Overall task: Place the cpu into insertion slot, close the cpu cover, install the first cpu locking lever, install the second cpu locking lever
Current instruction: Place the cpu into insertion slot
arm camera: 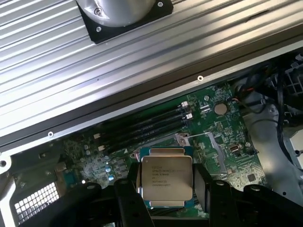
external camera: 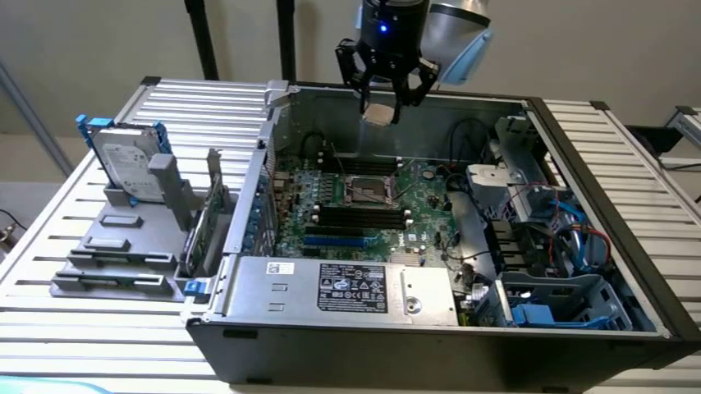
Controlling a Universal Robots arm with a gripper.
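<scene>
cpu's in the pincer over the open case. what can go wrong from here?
1. The pincer grips the cpu by two edges only, high above the green board. A slip would likely drop it onto the board.
2. The cpu looks tilted in the exterior view. If it meets the insertion slot that way, it may seat skewed or jam.

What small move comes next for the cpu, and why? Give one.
Probably turn it about the vertical to line it up with the slot before lowering: the end effector holds the cpu high above the motherboard, and the wrist view shows it roughly over the insertion slot, not yet seated.
</scene>
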